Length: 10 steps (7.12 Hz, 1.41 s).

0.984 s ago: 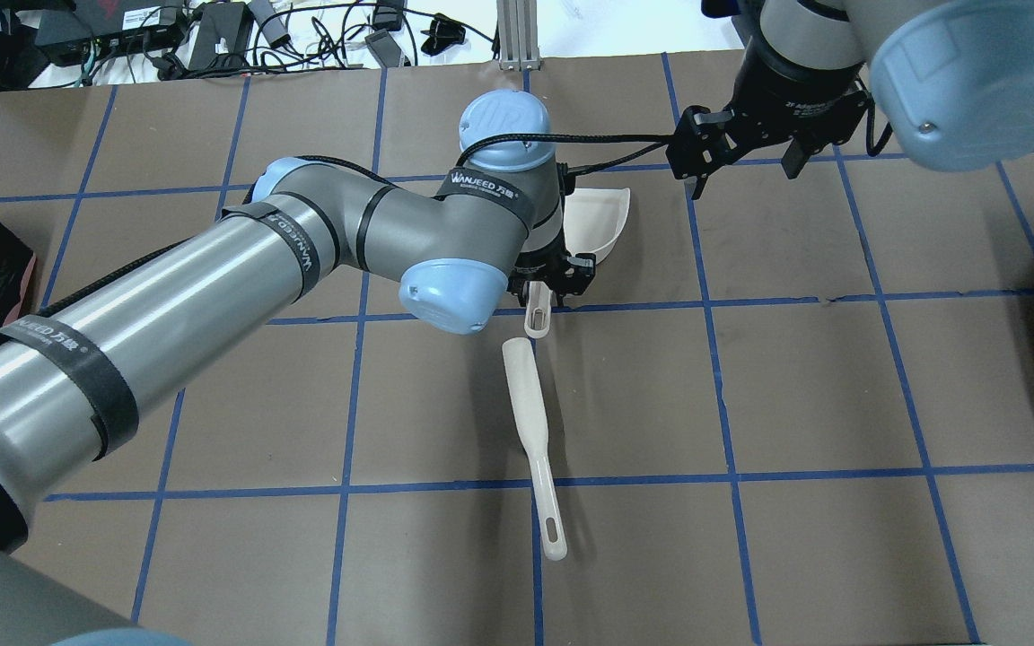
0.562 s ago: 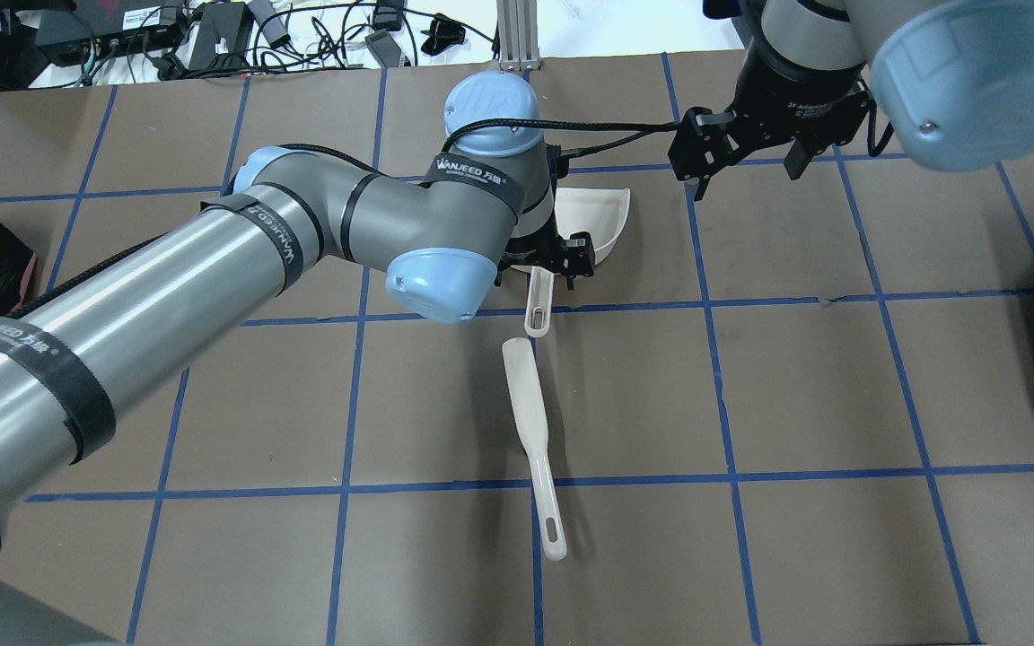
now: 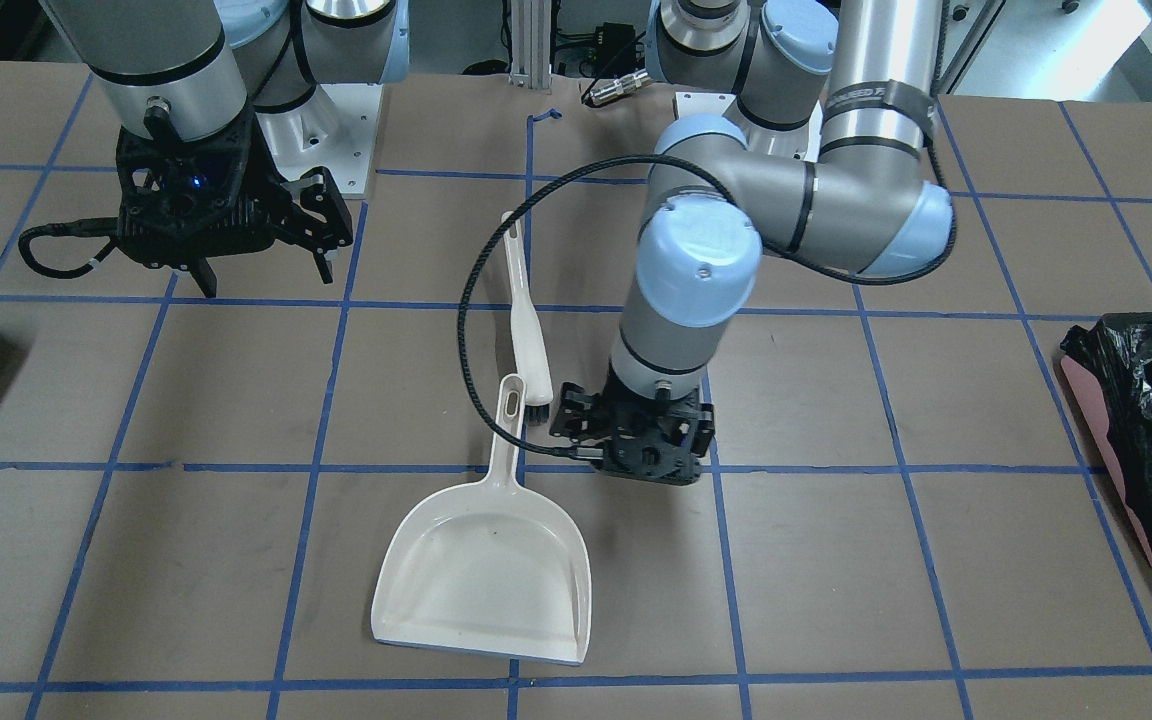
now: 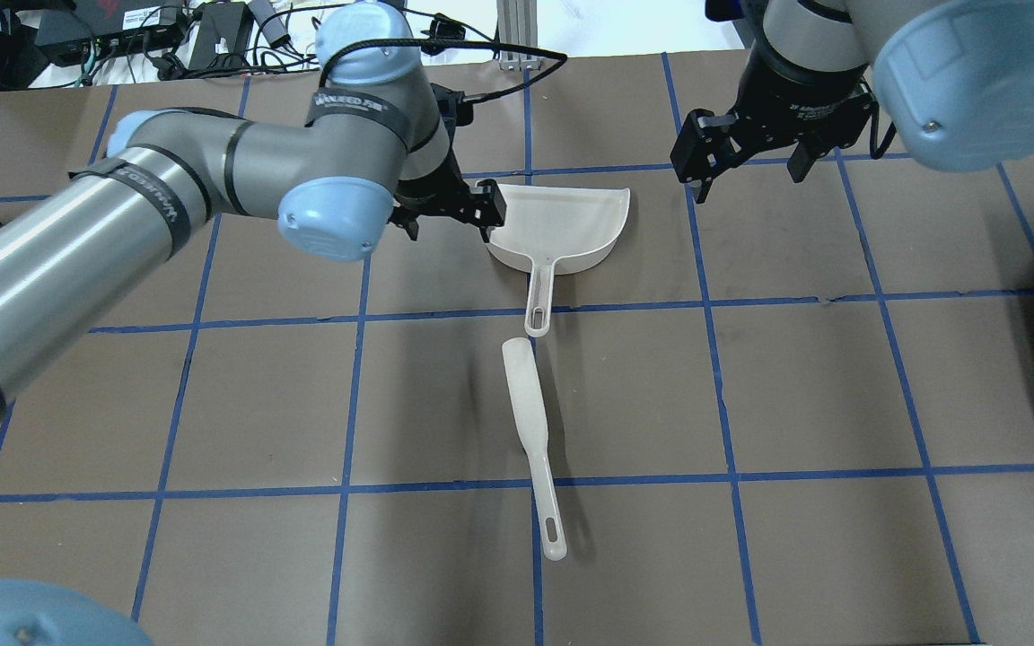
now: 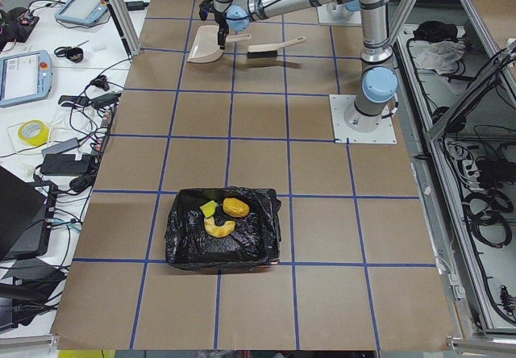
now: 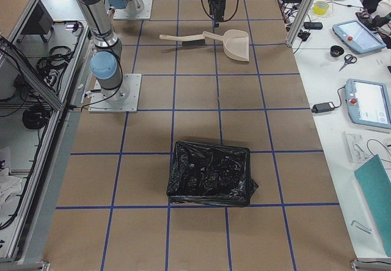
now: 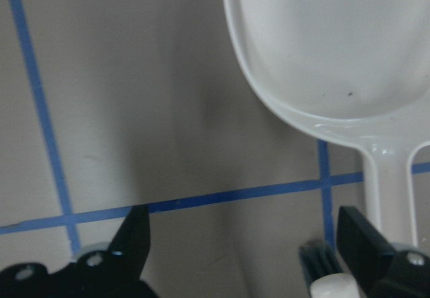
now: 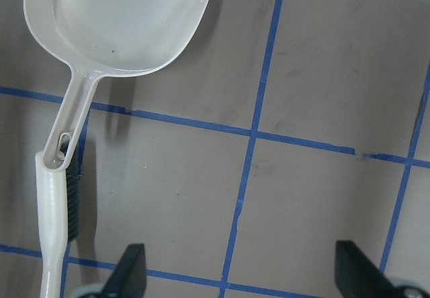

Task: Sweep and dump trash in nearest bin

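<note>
Trash (image 5: 235,207), golden-brown and yellow, lies in the pink-sided black-bagged bin (image 5: 181,249) at the desk's (image 4: 212,404) nine o'clock, likely why left pincer (image 7: 245,244) and right pincer (image 8: 243,271) gape wide, the left one near the bare white dustpan (image 4: 562,220).

Left wrist view: dustpan (image 7: 322,43) runs off the top and right edges, ahead of the left gripper (image 7: 245,234). Brush (image 7: 326,281) is only a blurred sliver beside one finger. Bin (image 3: 1126,430), well away from that gripper, is cut by the frame edge. Trash (image 5: 224,215) is large enough to sort.
</note>
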Each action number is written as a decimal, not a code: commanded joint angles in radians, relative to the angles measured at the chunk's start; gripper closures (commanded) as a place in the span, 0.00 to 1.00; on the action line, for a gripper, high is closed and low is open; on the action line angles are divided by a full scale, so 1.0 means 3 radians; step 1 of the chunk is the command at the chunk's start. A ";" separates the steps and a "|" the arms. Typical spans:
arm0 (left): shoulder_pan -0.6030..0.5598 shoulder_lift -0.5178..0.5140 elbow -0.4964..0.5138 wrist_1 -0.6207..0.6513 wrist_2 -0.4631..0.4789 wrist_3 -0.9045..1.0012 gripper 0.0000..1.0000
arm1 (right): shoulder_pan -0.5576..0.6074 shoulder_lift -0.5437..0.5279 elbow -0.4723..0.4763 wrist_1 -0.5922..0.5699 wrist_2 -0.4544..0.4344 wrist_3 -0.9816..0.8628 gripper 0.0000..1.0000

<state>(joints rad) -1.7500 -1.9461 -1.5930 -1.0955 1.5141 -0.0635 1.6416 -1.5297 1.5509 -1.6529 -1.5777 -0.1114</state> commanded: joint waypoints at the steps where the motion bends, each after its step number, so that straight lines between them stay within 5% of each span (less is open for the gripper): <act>1: 0.0513 0.0253 0.0231 -0.0493 0.0086 0.0384 0.00 | 0.0004 -0.0009 -0.0015 -0.0028 -0.0013 0.0028 0.00; 4: 0.0959 0.0697 0.0269 -0.1046 0.0097 0.0753 0.00 | 0.0010 -0.0004 -0.0021 -0.0028 -0.0223 0.0023 0.00; 6: 0.0945 0.0989 0.0151 -0.1261 0.0377 0.0754 0.00 | 0.0015 0.0001 -0.0015 -0.0028 -0.0222 0.0024 0.00; 8: 0.0940 0.1159 0.0034 -0.1288 0.0216 0.0754 0.00 | 0.0020 0.0001 -0.0015 -0.0028 -0.0217 0.0024 0.00; 10: 0.0940 0.1164 -0.0043 -0.1247 0.0209 0.0754 0.00 | 0.0020 0.0001 -0.0010 -0.0007 0.0083 0.0343 0.00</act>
<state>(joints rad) -1.4678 -1.6019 -1.5943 -1.4726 1.5818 0.1601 1.6474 -1.5289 1.5477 -1.6565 -1.5972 -0.0722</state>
